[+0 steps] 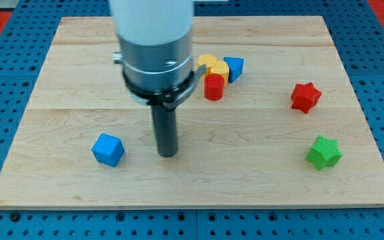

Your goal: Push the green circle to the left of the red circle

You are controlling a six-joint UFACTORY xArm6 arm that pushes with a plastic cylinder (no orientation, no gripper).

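The red circle [213, 87] stands upright a little above the board's middle. Only a sliver of the green circle shows, at the left edge of my tip; the arm's wide body covers part of the board at the upper middle. My tip [168, 155] rests on the board well below and to the left of the red circle. It is to the right of a blue cube [107, 149] with a clear gap between them, and it touches no block.
Two yellow blocks [213, 67] and a blue block [235, 68] crowd just above the red circle. A red star [305, 97] and a green star [323, 152] lie at the view's right. The wooden board [65, 80] sits on a blue pegboard.
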